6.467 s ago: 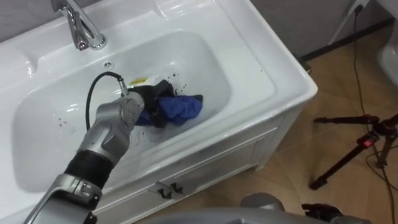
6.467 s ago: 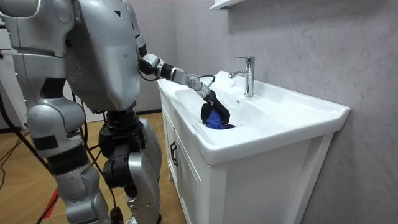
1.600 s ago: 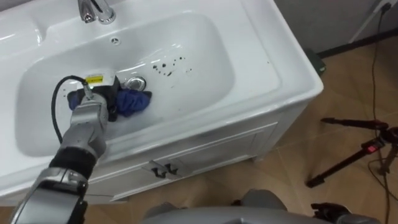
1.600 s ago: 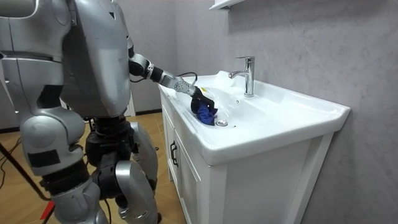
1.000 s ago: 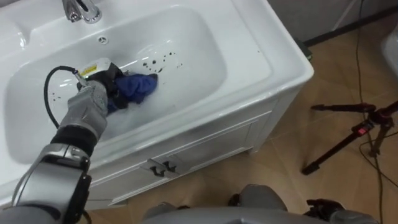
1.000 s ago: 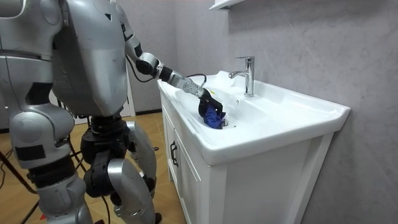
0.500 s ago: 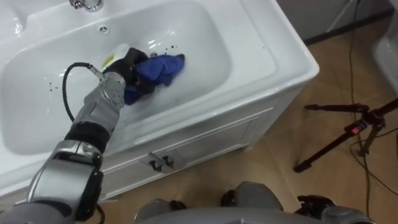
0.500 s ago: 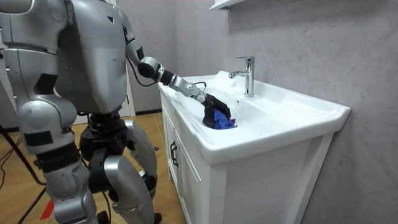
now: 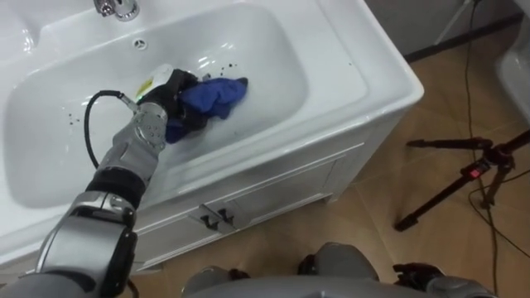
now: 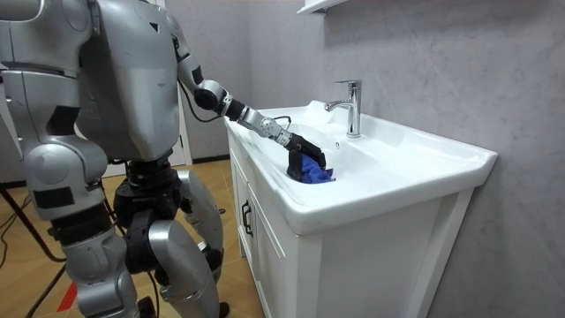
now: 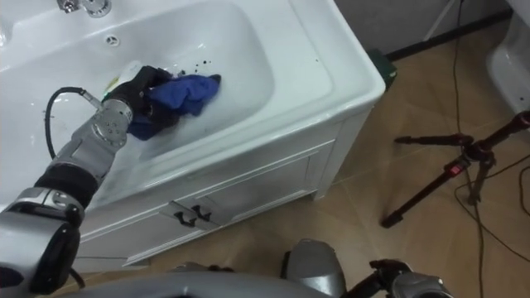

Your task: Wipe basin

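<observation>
So the robot's standing right up against the white vanity cabinet (image 9: pixel 273 194), with a pair of dark door handles (image 9: pixel 213 217) on the front nearest to it. Off to the right on the wooden floor there's a black tripod (image 9: pixel 464 178) with some cables lying around it.

Just past the cabinet front is the near rim of the basin (image 9: pixel 364 74). The left arm comes in from the lower left, goes over that rim and reaches down into the bowl. The left hand (image 9: pixel 176 101) is low in the bowl, about the middle, with its fingers curled tight and clamped on a bunched blue cloth (image 9: pixel 217 94). The cloth is down against the basin bottom, and most of it pokes out to the right of the hand.

Just beyond the cloth there's a little scatter of dark specks (image 9: pixel 217 63) on the white bottom. Further back on the far wall of the bowl you can see the round overflow hole (image 9: pixel 139 40), and behind that, on the far ledge, the chrome faucet (image 10: pixel 350 106), standing against the grey wall.
</observation>
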